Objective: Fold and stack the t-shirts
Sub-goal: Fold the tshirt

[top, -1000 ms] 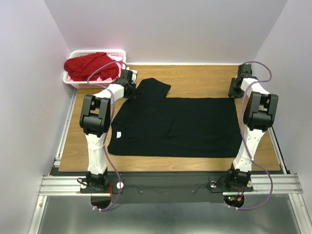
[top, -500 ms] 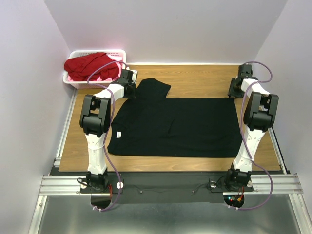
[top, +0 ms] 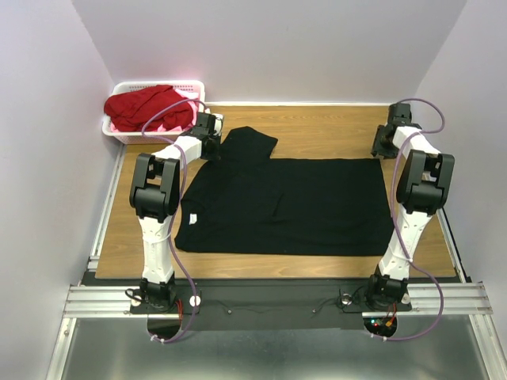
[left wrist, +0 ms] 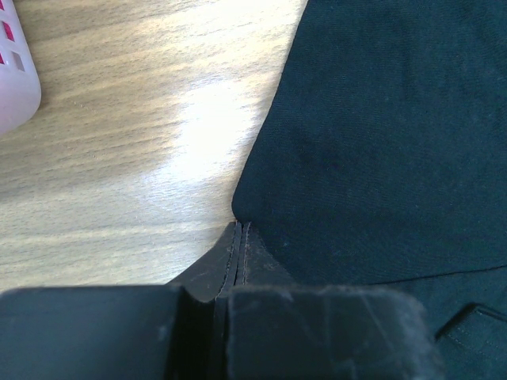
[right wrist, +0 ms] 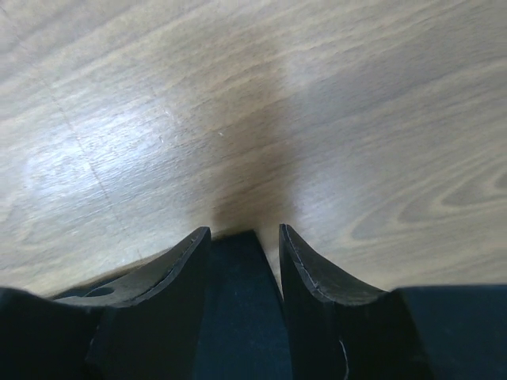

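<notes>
Your left gripper (left wrist: 239,228) is pinched tight on the sleeve edge of the black t-shirt (top: 293,206), which lies spread flat on the table (top: 325,127). Your right gripper (right wrist: 244,233) stands partly apart, a narrow gap, with the shirt's far right corner between its jaws. The red t-shirt (top: 150,104) sits heaped in the basket (top: 111,127) at the table's far left.

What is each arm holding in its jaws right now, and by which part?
The left jaws are shut on the black t-shirt, apparently pinching its sleeve edge. The right jaws stand apart with shirt cloth between them, seemingly not gripped.
</notes>
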Motion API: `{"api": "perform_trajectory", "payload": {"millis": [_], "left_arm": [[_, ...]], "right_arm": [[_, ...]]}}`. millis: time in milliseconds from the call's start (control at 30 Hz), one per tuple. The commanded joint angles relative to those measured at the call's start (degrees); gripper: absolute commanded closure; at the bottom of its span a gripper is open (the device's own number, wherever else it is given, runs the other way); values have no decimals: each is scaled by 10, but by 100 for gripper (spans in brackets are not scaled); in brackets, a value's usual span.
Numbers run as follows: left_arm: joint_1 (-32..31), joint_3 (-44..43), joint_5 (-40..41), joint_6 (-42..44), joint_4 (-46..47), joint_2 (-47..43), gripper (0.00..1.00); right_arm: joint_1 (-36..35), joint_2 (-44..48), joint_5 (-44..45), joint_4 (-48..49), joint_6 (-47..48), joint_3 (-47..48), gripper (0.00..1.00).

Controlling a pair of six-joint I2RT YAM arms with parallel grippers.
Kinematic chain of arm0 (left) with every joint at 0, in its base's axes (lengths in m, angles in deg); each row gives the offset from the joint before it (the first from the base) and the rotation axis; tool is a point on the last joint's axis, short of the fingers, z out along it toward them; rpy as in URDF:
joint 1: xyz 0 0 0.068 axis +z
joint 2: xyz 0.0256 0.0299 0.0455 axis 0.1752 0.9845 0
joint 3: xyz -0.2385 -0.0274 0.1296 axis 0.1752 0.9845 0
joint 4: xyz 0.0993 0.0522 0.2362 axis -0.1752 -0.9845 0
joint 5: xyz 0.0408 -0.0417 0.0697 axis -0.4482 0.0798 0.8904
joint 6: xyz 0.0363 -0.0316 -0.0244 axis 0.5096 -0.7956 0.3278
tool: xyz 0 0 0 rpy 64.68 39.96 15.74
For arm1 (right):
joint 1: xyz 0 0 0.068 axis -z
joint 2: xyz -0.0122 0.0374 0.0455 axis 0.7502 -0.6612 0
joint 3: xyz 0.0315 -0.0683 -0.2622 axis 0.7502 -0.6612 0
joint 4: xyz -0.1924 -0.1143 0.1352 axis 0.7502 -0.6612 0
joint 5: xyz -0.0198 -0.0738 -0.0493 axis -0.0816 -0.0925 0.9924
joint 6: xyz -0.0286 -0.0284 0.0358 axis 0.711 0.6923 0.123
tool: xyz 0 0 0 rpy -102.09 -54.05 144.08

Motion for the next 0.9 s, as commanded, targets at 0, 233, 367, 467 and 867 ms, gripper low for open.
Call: {"api": "perform_trajectory", "payload": {"millis": [0, 233, 367, 467, 867], "left_arm": [[8, -2, 17, 3, -36, 15, 100], [8, -4, 16, 3, -38, 14, 100], [8, -3, 16, 3, -38, 14, 100], [8, -1, 15, 4, -37, 15, 100], [8, -1, 16, 5, -37, 18, 100]], "right_arm": [[9, 55, 0, 1, -11, 4, 54], [11, 56, -20, 0, -12, 12, 55], [12, 51, -7, 1, -12, -6, 56], [13, 48, -6, 1, -9, -14, 58], [14, 19, -25, 1, -7, -25, 61]]}}
